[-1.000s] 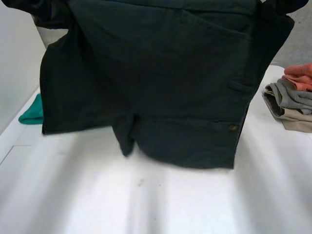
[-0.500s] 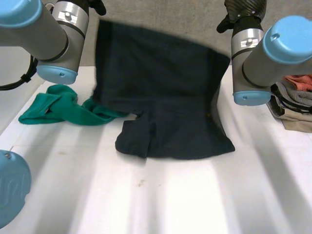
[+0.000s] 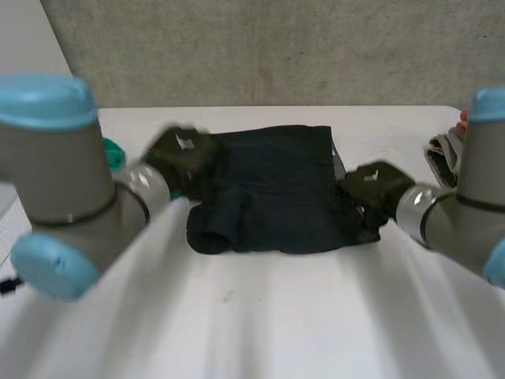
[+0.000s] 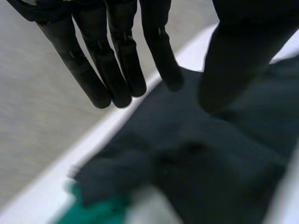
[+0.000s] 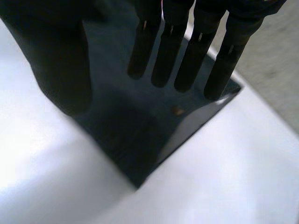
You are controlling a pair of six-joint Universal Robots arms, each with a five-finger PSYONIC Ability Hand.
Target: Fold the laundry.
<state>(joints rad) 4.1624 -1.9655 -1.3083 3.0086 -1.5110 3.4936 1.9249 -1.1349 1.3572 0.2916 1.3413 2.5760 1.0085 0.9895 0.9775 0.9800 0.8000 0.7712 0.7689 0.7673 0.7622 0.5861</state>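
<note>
Tabletop (image 3: 260,332): the near half is bare and white, so there is room to make the folds toward the near edge.
Right hand (image 3: 377,183): it is at the shorts' right edge. Its fingers are straight and stand apart from the thumb, with nothing in their grasp. It hovers over the corner by a small button (image 5: 177,110), probably to flatten or take hold of that side.
Shorts (image 3: 272,189): dark, and lying flat in the middle of the tabletop, rather nearer the far edge. The leg ends point toward the near edge. The near left leg looks bunched, so I judge it needs smoothing before any fold.
Left hand (image 3: 180,151): it is over the shorts' left edge. The fingers are stretched out and the thumb is clear, and it holds nothing.
Green cloth (image 3: 114,153): it lies toward the left edge, just beside the shorts and partly behind the left arm, seemingly waiting its turn.
Folded pile (image 3: 443,151): it sits at the right edge, well apart from the shorts, and is likely finished pieces.
</note>
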